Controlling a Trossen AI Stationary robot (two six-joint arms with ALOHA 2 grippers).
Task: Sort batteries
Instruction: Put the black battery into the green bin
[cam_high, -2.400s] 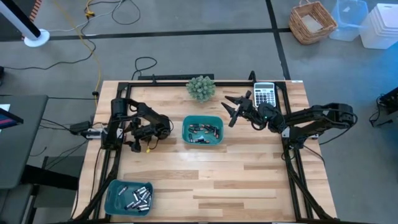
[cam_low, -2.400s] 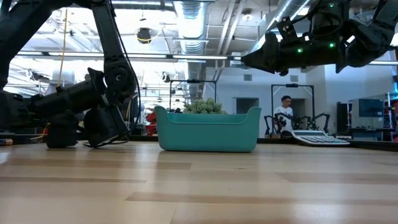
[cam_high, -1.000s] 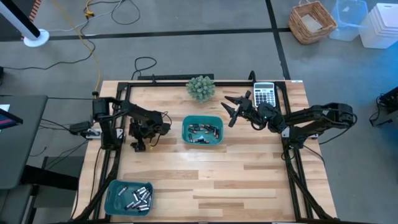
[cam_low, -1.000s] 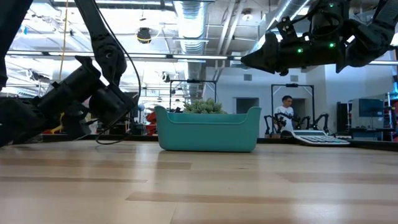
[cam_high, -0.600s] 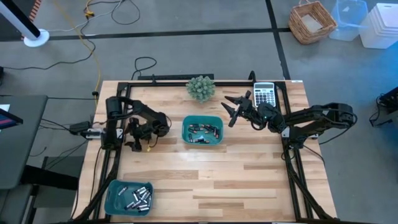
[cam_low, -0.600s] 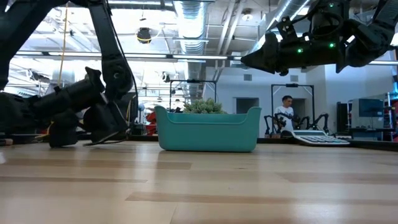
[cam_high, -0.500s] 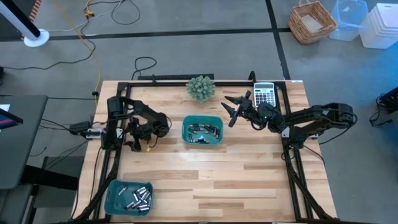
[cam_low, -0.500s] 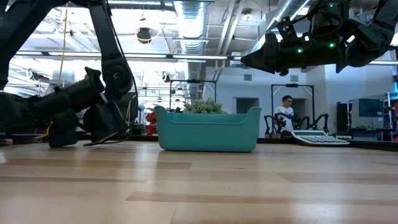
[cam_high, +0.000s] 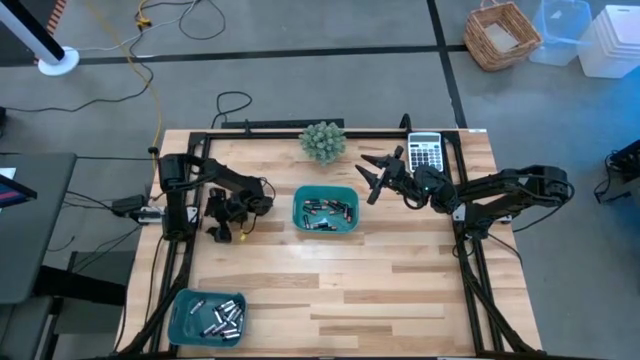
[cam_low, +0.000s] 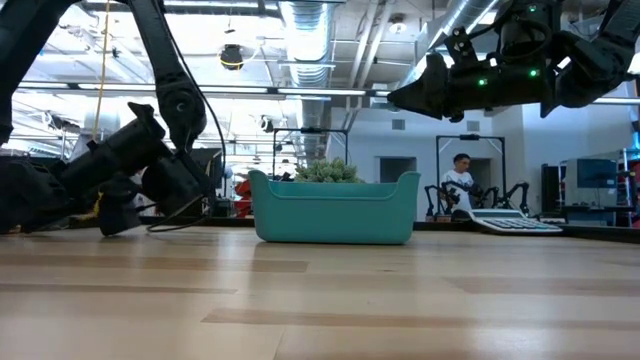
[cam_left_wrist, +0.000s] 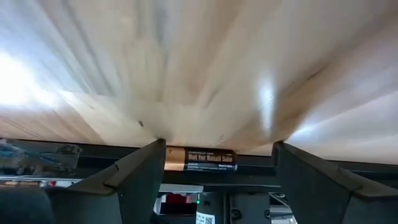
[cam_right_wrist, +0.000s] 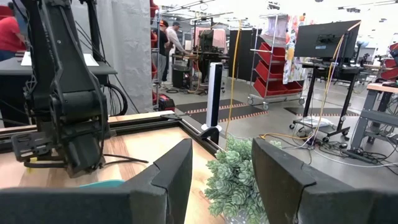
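Observation:
A teal tray (cam_high: 326, 226) in the middle of the table holds several dark batteries (cam_high: 322, 210). A second teal tray (cam_high: 182, 312) at the near left corner holds more batteries (cam_high: 222, 318). My left gripper (cam_high: 216, 236) hangs low over the wood left of the middle tray, tilted down and open. In the left wrist view one copper-and-black battery (cam_left_wrist: 200, 158) lies crosswise between its fingers (cam_left_wrist: 219, 144). My right gripper (cam_high: 372, 178) hovers open and level, high above the table beside the middle tray's far right corner. My left gripper stands open around the copper-and-black battery, which does not span the gap. The battery's copper end (cam_left_wrist: 171, 158) sits right beside one finger (cam_left_wrist: 146, 168); I cannot tell whether they touch.
A small green plant (cam_high: 323, 140) and a grey calculator (cam_high: 425, 152) stand along the far edge. A black frame (cam_high: 300, 130) borders the table. Bare wood (cam_high: 350, 290) spreads over the near half. A person (cam_low: 460, 180) is in the room far behind.
My left arm has swung slightly and its gripper has sunk a little closer to the tabletop, staying open.

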